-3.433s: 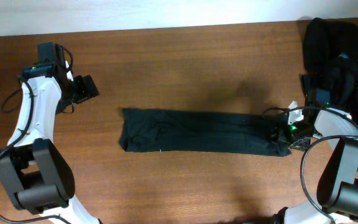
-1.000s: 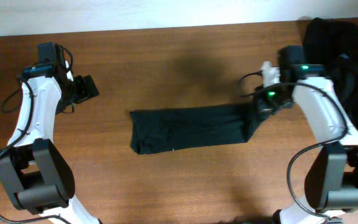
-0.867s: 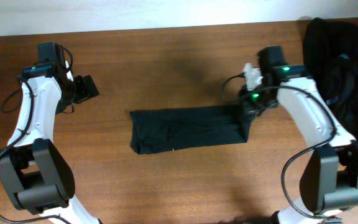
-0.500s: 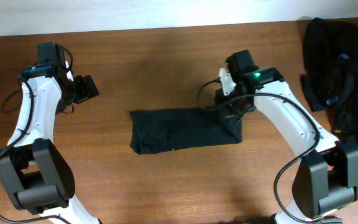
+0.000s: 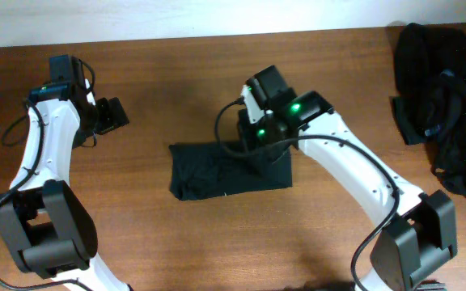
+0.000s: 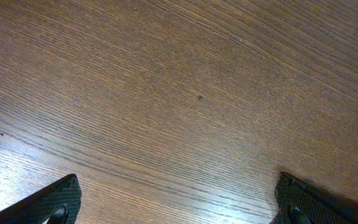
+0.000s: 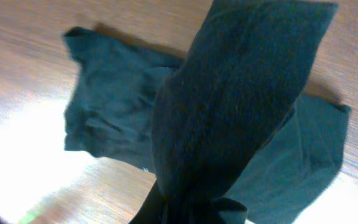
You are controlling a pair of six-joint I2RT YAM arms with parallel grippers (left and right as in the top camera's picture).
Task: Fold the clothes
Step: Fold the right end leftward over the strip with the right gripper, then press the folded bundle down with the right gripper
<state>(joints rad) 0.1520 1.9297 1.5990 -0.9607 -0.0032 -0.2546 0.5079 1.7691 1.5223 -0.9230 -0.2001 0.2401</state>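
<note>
A black garment (image 5: 209,174), one of the clothes, lies as a short folded strip in the middle of the table. My right gripper (image 5: 249,139) is shut on its right end and holds that end lifted over the strip's middle. In the right wrist view the held fabric (image 7: 241,93) hangs in a broad band from my right gripper (image 7: 191,214), and the lying part (image 7: 104,106) shows beneath it. My left gripper (image 5: 113,115) hovers open at the far left, well away from the garment. Only its fingertips (image 6: 58,196) show over bare wood.
A heap of more black clothes (image 5: 443,89) sits at the table's far right edge. The wooden table (image 5: 217,73) meets a white wall strip along the back. The left arm's base stands at the front left, the right arm's at the front right.
My right gripper has carried the garment's right end up and leftward, from the right side to above the strip's middle, so the lying part is shorter. The left arm has not moved.
</note>
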